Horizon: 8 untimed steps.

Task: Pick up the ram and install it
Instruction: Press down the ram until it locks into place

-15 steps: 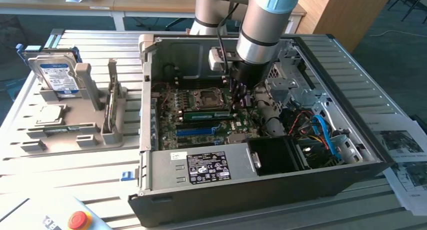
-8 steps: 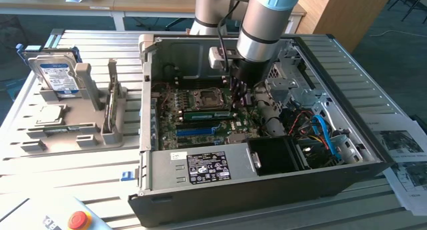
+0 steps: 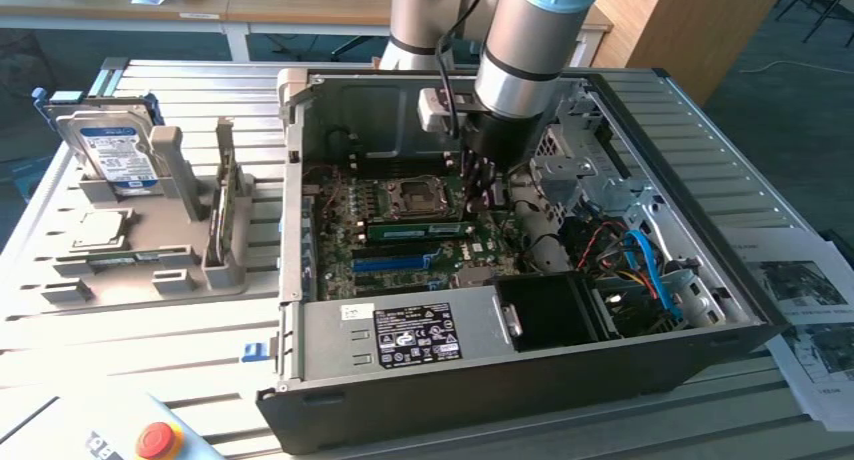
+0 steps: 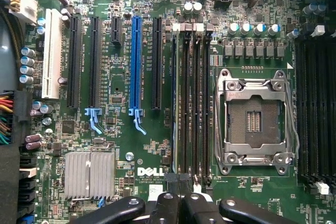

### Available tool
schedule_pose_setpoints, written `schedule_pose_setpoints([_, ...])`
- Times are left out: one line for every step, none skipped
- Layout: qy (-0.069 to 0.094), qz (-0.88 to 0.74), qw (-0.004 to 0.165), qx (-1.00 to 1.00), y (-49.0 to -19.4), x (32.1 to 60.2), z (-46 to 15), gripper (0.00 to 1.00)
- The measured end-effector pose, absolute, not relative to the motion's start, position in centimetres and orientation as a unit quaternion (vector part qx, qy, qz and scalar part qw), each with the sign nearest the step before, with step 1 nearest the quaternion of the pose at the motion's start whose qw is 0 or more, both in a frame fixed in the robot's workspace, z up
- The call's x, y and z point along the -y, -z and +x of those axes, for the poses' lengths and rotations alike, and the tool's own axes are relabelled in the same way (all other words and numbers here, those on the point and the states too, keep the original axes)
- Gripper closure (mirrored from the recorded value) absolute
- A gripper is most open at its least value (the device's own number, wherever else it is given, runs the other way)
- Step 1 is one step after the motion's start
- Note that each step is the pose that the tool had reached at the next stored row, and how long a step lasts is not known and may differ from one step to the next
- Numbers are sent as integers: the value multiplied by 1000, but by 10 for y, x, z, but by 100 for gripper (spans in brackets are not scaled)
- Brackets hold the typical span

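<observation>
At the bench's left edge I see a grey holder (image 3: 160,270) carrying a hard drive (image 3: 118,152) upright and a square silver processor chip (image 3: 100,230) lying flat nearer the front. A red button (image 3: 158,440) sits at the front left corner. The open computer case (image 3: 534,380) fills the middle of the bench. Inside it, the ram (image 3: 414,230) stands on edge in the memory slots (image 4: 191,103), just beside the processor socket (image 4: 254,121) – green, level with the board. The gripper (image 3: 478,185) hangs over the end of the ram toward the exterior view's right, with its fingers fully closed together (image 4: 178,195). I cannot tell whether they touch the stick, but they pinch nothing. Printed sheets (image 3: 807,310) lie at the bench's right edge, partly under the case.
</observation>
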State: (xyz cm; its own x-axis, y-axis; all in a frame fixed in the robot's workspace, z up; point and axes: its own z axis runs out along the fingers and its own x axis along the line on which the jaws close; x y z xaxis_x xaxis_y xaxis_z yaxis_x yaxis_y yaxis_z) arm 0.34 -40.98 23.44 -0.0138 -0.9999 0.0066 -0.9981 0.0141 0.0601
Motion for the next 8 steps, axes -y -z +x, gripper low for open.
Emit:
schedule_pose_setpoints([19,702,23,712,-234,410,3,90])
schedule_pose_setpoints([19,702,23,712,-234,410,3,90])
schedule_pose_setpoints([19,702,24,712,-234,410,3,90])
schedule_pose_setpoints([19,702,24,712,-234,410,3,90])
schedule_pose_setpoints([19,702,24,712,-234,410,3,90])
schedule_pose_setpoints([19,702,24,712,-234,410,3,90])
schedule_pose_setpoints([19,702,24,712,-234,410,3,90])
schedule_pose_setpoints([19,702,24,712,-234,410,3,90])
